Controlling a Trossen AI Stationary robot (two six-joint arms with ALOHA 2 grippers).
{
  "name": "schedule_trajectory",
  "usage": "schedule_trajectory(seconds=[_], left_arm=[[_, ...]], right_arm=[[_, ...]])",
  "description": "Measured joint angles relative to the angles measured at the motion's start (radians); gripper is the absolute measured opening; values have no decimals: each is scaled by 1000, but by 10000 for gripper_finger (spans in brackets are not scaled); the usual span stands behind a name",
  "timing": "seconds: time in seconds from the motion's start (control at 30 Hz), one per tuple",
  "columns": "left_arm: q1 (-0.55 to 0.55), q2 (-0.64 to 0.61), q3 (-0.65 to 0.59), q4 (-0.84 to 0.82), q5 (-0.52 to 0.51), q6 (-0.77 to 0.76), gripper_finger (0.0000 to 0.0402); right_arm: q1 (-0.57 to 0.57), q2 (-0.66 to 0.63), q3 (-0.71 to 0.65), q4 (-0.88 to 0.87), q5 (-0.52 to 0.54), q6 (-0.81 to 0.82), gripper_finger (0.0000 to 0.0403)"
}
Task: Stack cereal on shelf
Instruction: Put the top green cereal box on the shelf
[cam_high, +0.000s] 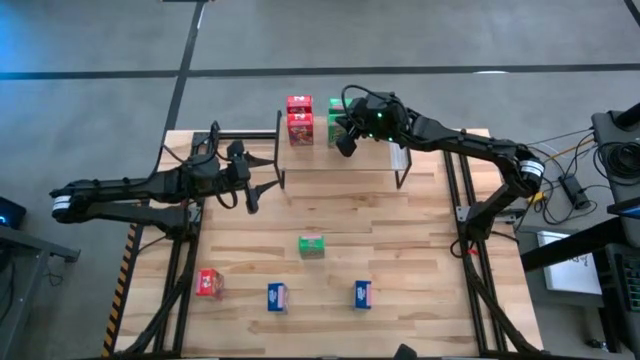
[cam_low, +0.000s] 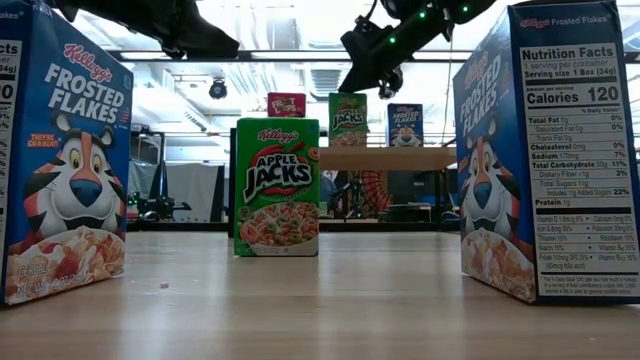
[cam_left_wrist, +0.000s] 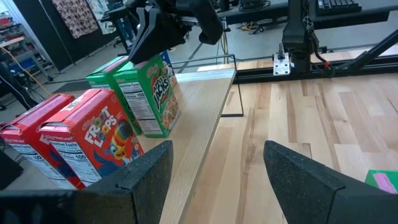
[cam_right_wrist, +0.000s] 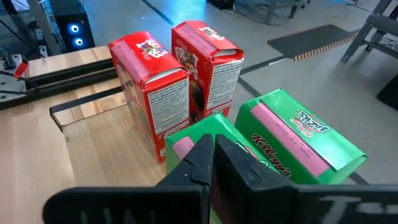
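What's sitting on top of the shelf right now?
On the shelf stand two red cereal boxes side by side, with two green cereal boxes next to them. The right gripper hovers over the green ones, jaws shut, covering part of them. The low view suggests a blue box farther along.

Showing here: 3 red cereal boxes, 3 green cereal boxes, 3 blue cereal boxes, 1 shelf, and 2 robot arms reaching over 1 table.
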Motion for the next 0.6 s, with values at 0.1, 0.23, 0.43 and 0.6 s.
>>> schedule_trajectory(seconds=[0.1, 0.23, 0.43, 0.6], left_arm=[[0, 0, 0, 0, 0, 0, 235], [0, 0, 0, 0, 0, 0, 235], [0, 0, 0, 0, 0, 0, 235], [0, 0, 0, 0, 0, -1, 235]], right_arm=[[0, 0, 0, -5, 0, 1, 9], [0, -1, 0, -24, 0, 7, 9], [0, -2, 0, -36, 0, 14, 9], [0, -9, 0, -24, 1, 9, 9]])
